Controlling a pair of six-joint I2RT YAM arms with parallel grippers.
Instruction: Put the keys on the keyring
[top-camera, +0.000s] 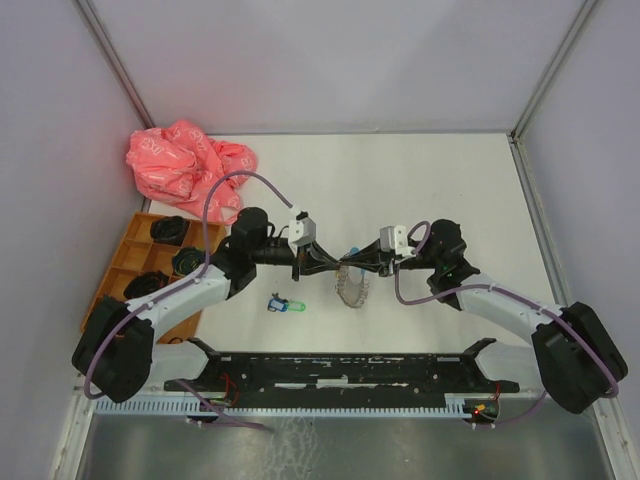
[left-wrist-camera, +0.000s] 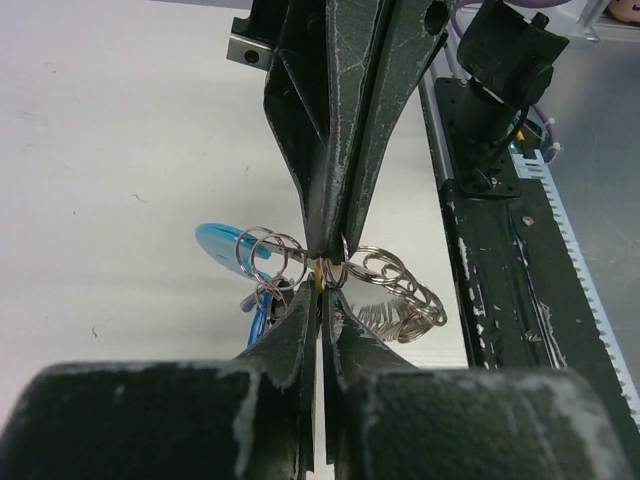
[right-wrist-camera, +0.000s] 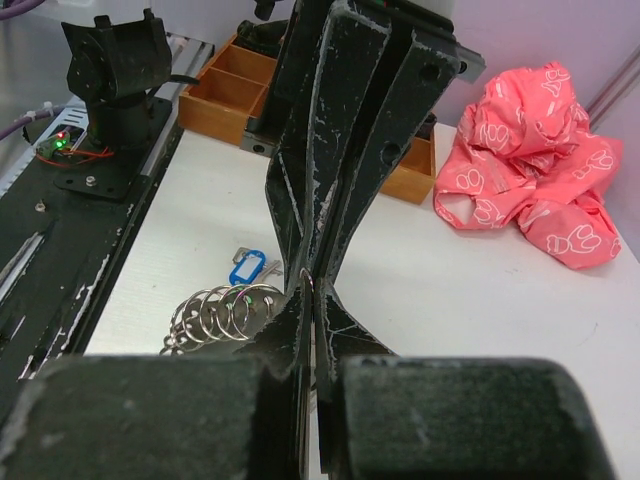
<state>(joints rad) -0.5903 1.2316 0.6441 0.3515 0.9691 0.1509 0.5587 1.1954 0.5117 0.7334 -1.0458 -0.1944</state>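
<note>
Top view: left gripper (top-camera: 335, 264) and right gripper (top-camera: 358, 263) meet tip to tip above the tabletop (top-camera: 450, 180). The keyring (top-camera: 352, 288) hangs just below the meeting point. Two keys (top-camera: 287, 304), blue and green tags, lie on the tabletop near the left gripper, not touching it. Grip detail is unreadable from up there. Left wrist view: left gripper pressed together on a yellow piece (left-wrist-camera: 320, 272) amid the steel rings; cannot tell whether it is a key's tag. The keyring's looped chain droops on one side of the tips, its light-blue section (left-wrist-camera: 215, 240) on the other. Right wrist view: right gripper closed, pinching a ring of the keyring at its tips; the blue-tagged key shows behind on the tabletop. Pink cloth (top-camera: 185, 165) and orange tray (top-camera: 135, 240) on the left arm's side.
</note>
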